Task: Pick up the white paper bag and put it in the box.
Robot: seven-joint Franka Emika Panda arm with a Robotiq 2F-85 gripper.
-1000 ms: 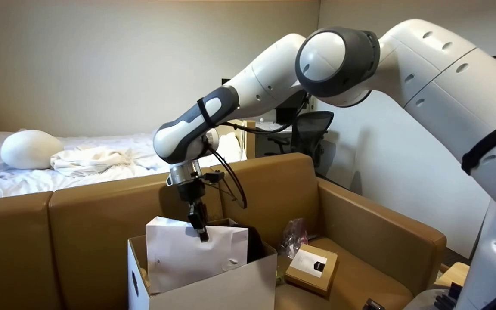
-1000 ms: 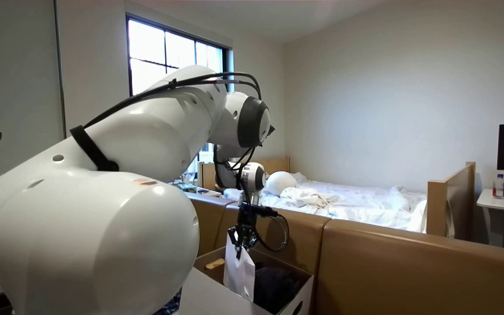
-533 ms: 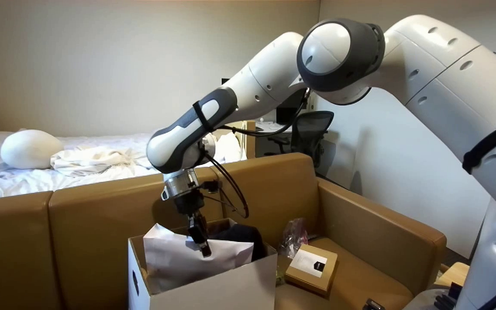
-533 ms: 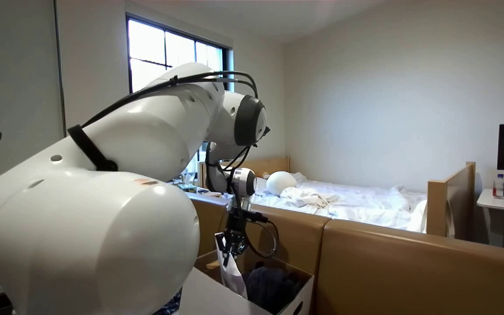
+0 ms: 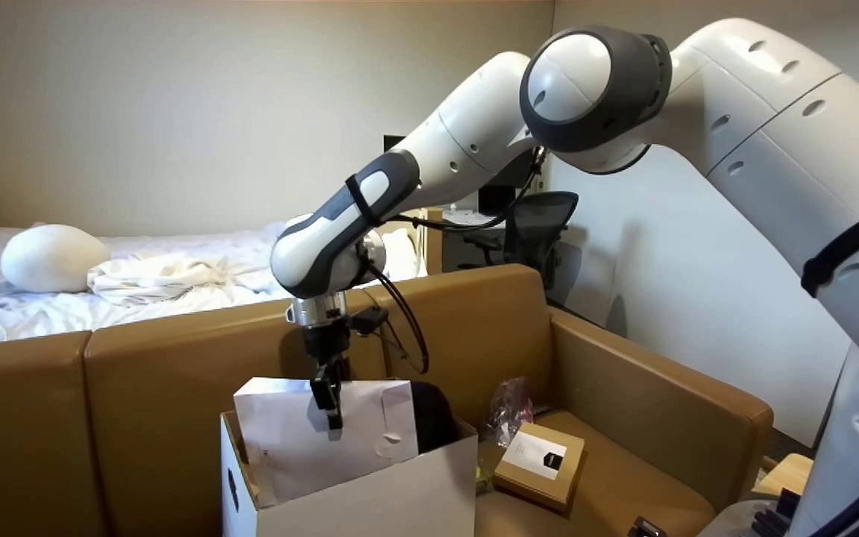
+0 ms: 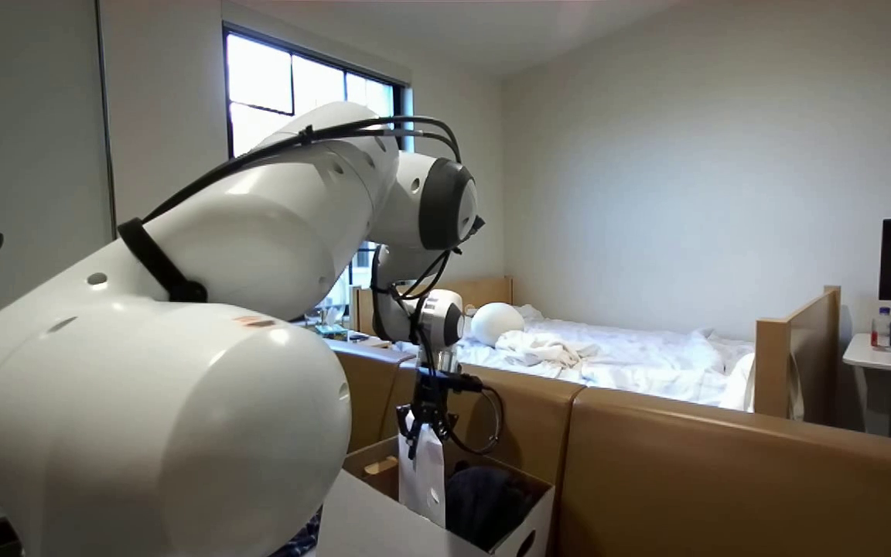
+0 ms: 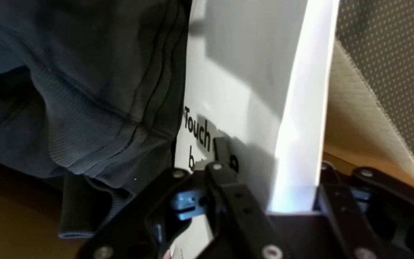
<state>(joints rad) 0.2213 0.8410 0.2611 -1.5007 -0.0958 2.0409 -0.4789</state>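
- Two fingers (image 7: 243, 203) of my claw (image 5: 331, 409) are opening around the upper part of the white paper bag (image 5: 325, 451), one on each side.
- It is standing nearly upright, its lower part sitting inside the box (image 5: 400, 496), its bottom hiding behind the wall, its top rising above the rim.
- Dark clothes (image 7: 99, 108) are crowding one face of the bag.
- Close by the box, the backrest of the sofa (image 5: 467, 335) is standing.
- Flat brown package (image 5: 537, 466) and crinkled plastic (image 5: 510, 410) are lying on the sofa, near the box.
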